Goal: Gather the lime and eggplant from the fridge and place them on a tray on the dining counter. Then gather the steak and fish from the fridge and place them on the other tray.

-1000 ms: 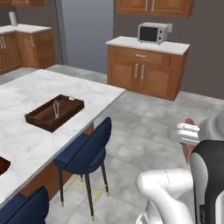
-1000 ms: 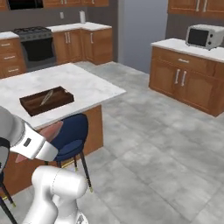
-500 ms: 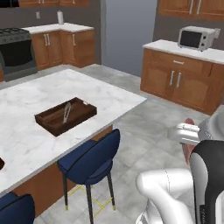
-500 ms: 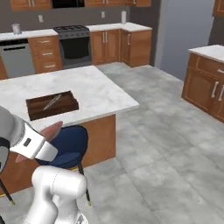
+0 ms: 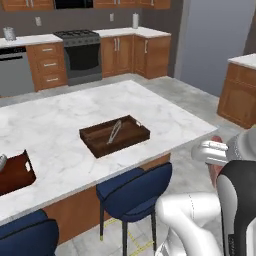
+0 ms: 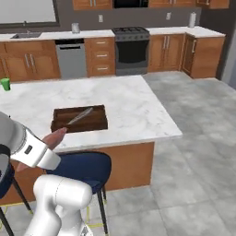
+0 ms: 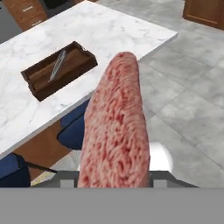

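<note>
The fingers hold the steak point(image 7: 116, 127), carried toward the table point(image 5: 55, 125). Next, I judge, it goes into the near tray point(image 5: 115, 135), where a pair of tongs seems to lie already.

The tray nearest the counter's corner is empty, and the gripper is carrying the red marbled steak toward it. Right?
Not quite. The tray is not empty: a pair of silvery tongs already lies in it, as the hand view shows and both base views confirm. The rest stands: the gripper holds the steak, and the tray sits on the dining counter near its corner.
</note>
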